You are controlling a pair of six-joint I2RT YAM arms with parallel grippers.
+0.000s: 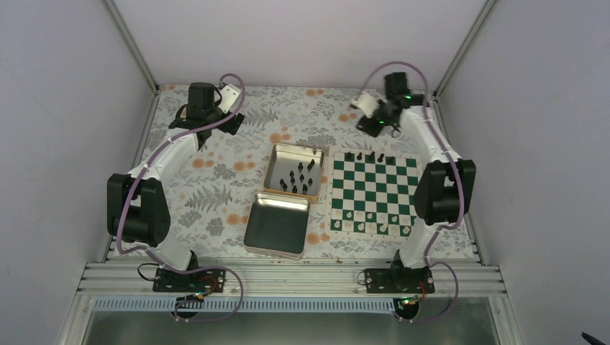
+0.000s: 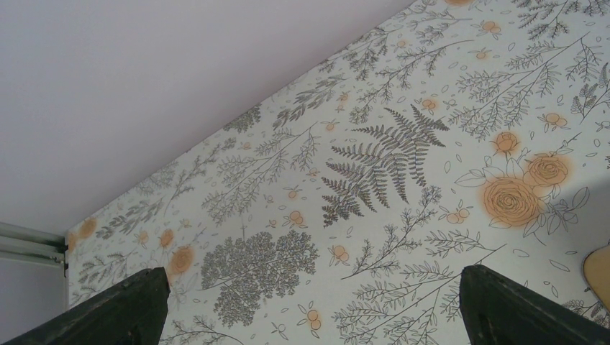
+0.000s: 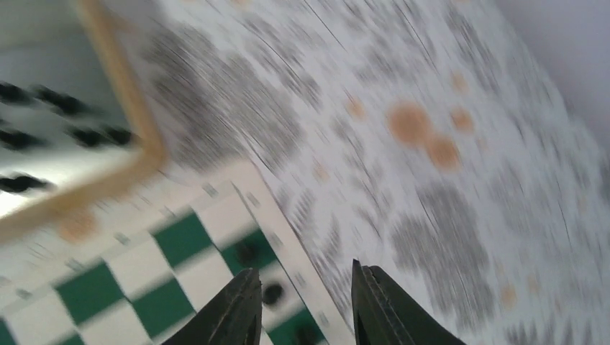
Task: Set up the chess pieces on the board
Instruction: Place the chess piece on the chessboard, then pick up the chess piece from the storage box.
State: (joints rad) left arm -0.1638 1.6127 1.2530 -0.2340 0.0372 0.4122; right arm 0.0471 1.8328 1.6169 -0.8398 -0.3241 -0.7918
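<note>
Bench (image 1: 216,180): covered in a floral print, which fills the left wrist view beneath the left jaws.
Board (image 1: 374,194): flat on the bench, just on the near side of the right jaws and well to the right of the left jaws.
Tins: the far tin (image 1: 275,167) and the near tin (image 1: 277,224) sit right against each other, between the two pairs of jaws and just left of the board.
Left jaws: released, fingers (image 2: 122,309) wide apart with only cloth between them, over the bench's far left.
Right jaws: released with a narrower gap. The fingers (image 3: 236,313) show nothing gripped and hang over the board's far-left corner in a blurred view.
Chess pieces (image 1: 296,178): a black cluster lies in the far tin, nearer the right jaws. Five more stand on the board's far row, closest to those jaws.
White pieces (image 1: 346,214): on the board's near rows, farthest from the right jaws.
</note>
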